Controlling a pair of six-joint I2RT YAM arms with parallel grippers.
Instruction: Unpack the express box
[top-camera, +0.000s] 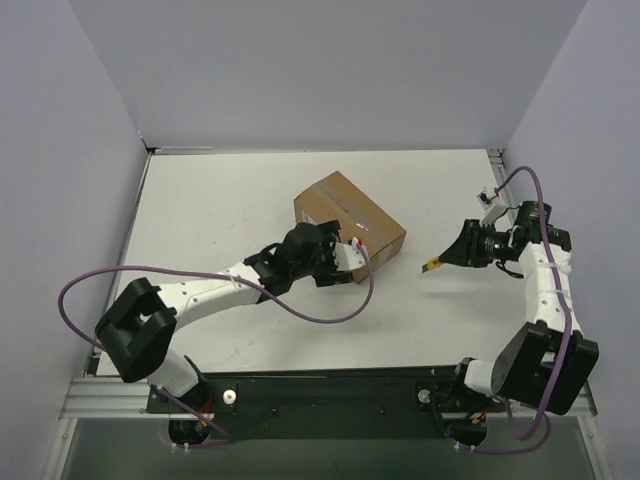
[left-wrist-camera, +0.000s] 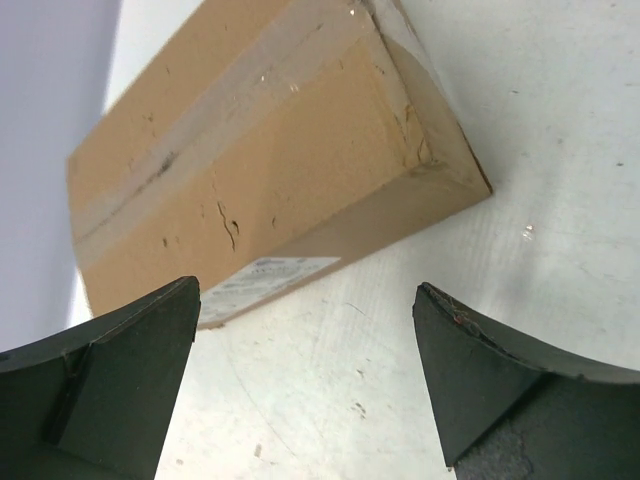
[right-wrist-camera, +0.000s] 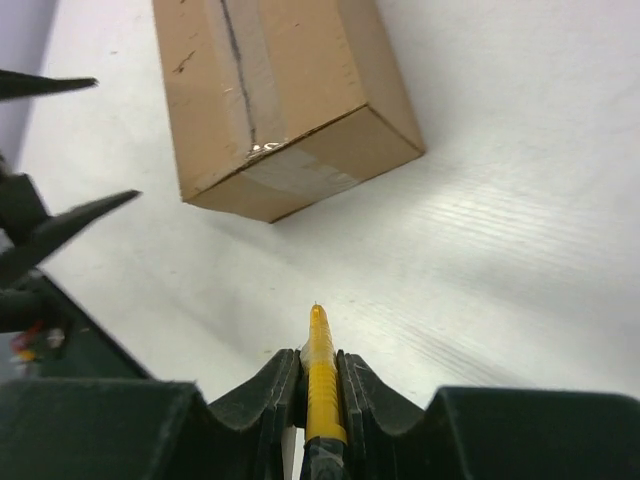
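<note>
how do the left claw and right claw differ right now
The left claw stands wide open and empty; the right claw is shut on the yellow knife. The left claw sits close beside the express box; the right claw hangs farther off, apart from it. Both face the box.

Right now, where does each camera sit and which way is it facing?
Top external: above and behind the bases, looking down at the table; left arm, right arm, express box show.
Left wrist: on the left arm, looking past its open left gripper at the box's labelled side.
Right wrist: on the right arm, facing the box's end over the right gripper, shut on a yellow knife.
Shared: all three see the box.
</note>
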